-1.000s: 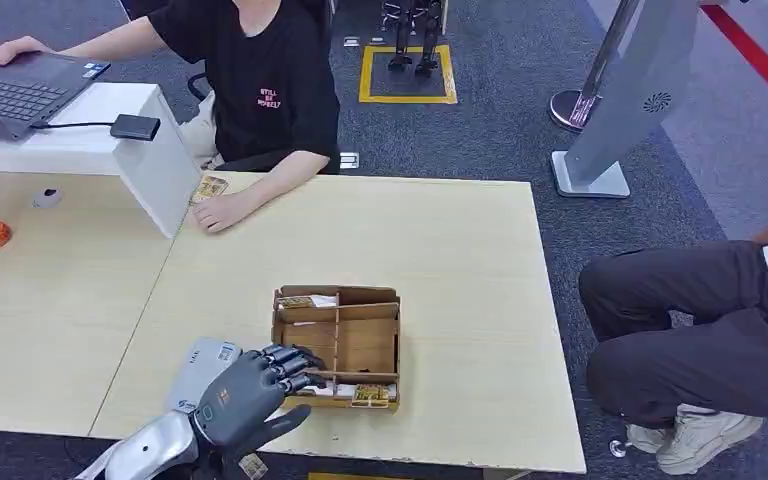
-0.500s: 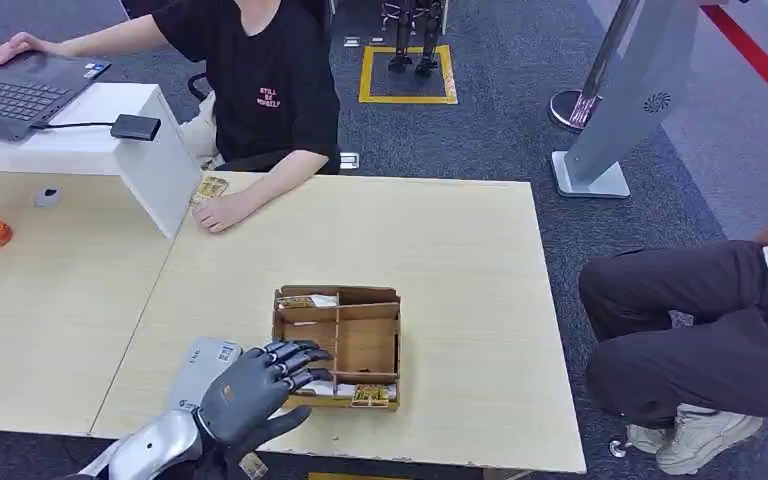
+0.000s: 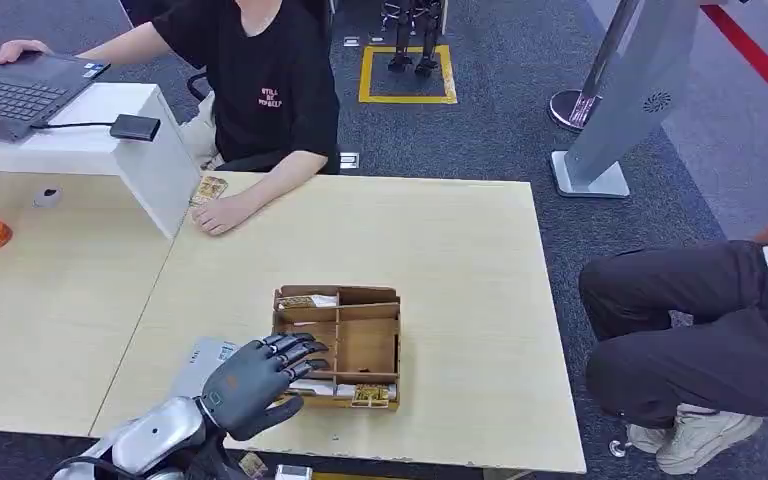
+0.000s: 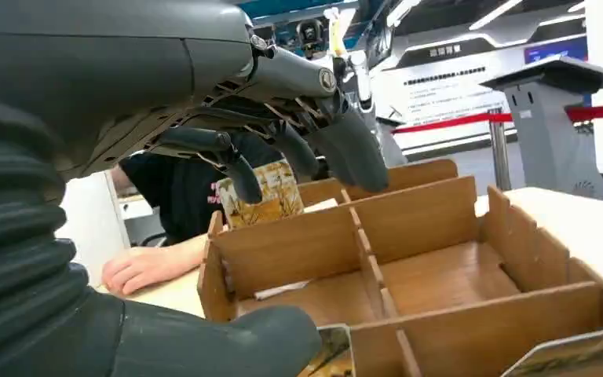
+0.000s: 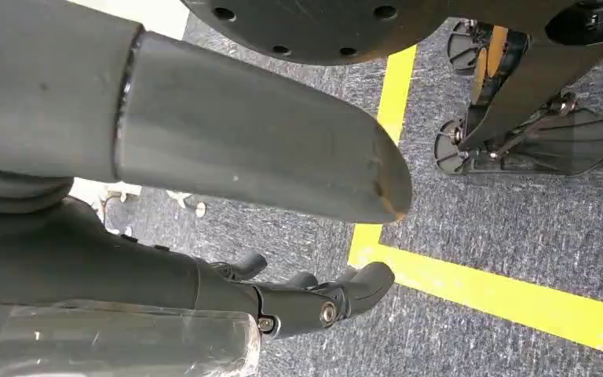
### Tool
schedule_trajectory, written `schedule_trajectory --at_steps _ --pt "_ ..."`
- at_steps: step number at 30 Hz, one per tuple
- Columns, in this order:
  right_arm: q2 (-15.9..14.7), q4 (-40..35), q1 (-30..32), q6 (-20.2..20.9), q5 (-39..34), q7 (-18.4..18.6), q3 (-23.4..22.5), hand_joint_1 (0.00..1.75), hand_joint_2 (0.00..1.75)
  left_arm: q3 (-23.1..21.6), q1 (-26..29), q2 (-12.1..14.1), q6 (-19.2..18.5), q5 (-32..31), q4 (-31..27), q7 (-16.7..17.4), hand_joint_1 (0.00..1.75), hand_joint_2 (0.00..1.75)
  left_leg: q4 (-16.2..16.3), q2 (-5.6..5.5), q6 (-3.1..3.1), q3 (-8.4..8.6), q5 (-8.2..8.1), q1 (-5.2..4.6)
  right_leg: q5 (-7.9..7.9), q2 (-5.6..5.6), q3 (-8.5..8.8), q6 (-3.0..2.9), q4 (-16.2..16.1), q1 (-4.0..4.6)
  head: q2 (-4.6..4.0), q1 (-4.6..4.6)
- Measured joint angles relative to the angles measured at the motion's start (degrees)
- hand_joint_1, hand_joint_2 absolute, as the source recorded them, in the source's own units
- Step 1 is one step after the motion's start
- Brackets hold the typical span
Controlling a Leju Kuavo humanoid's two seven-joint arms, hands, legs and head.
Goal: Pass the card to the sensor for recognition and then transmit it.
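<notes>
Robot hand (image 3: pixel 250 378), left, hovers with fingers spread and holding nothing over the divided wooden tray (image 3: pixel 367 345) on my bench (image 3: pixel 440 260), positioned to pick a card (image 4: pixel 265 192) standing upright in the tray's slot.

Black T-shirt (image 3: pixel 270 70) on the person at the desk: small pink print on the chest, three short lines, looks like "STILL" on top, rest too small to read. Wall banner (image 4: pixel 459 78) behind the room in the left wrist view carries dark characters, unreadable. White sticker (image 3: pixel 226 352) on the grey device by the tray has a barcode-like mark, illegible.
</notes>
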Motion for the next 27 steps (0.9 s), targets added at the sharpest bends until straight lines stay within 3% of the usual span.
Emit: schedule_trajectory --at_steps 21,27 --pt "-0.02 0.00 -0.10 0.33 0.24 0.00 0.04 0.00 0.00 -0.92 -1.75 0.09 -1.49 0.68 2.77 0.11 0.75 1.75 0.00 0.00 0.00 0.00 0.00 0.00 0.00 0.00 0.00 0.00 0.00 0.00 0.00 0.00" --pt "-0.04 -0.02 -0.12 0.33 0.26 0.00 0.07 0.00 0.00 -1.11 -1.75 0.70 -1.77 0.85 3.04 0.33 0.73 1.75 0.00 0.00 0.00 -0.01 0.00 0.00 0.00 0.00 0.00 0.00 0.00 0.00 0.00 0.00"
